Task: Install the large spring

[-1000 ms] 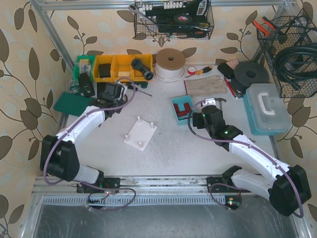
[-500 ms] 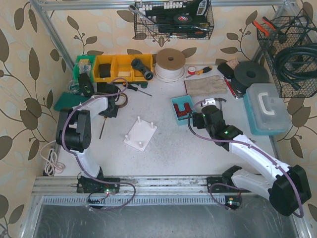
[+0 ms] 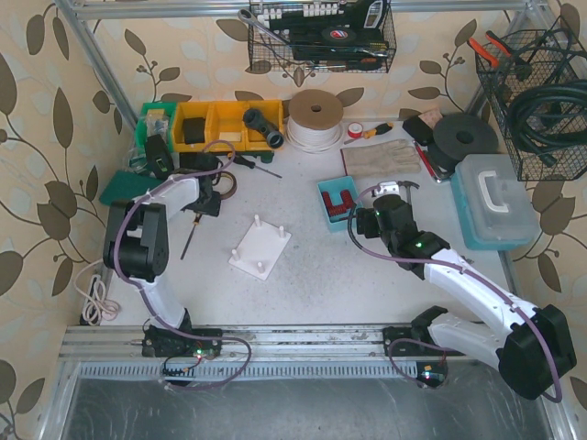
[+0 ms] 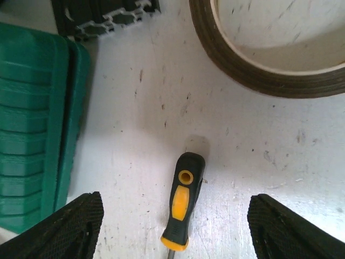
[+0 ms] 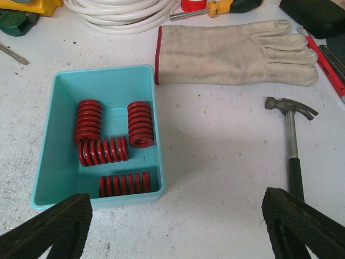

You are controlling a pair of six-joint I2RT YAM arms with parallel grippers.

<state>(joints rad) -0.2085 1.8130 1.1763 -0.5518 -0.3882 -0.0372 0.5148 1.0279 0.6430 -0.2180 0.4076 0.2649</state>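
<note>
Several red springs (image 5: 141,124) lie in a teal tray (image 5: 59,129); they look alike in size. A white base plate (image 3: 260,246) with upright pegs sits mid-table. My right gripper (image 5: 178,226) is open over bare table just right of the tray's near corner, holding nothing; it shows beside the tray (image 3: 323,203) as right gripper (image 3: 365,220). My left gripper (image 4: 178,224) is open at the far left, left gripper (image 3: 204,200), and a black-and-yellow screwdriver (image 4: 183,208) lies loose on the table between its fingers.
A green case (image 4: 32,124) lies left of the left gripper and a brown tape roll (image 4: 269,59) beyond it. A work glove (image 5: 237,54) and a hammer (image 5: 291,140) lie right of the tray. A blue toolbox (image 3: 495,202) stands far right, yellow bins (image 3: 220,124) at the back.
The left arm folded back toward the left side. Its gripper went from shut to open, and the screwdriver now lies free on the table. The right arm has not moved.
</note>
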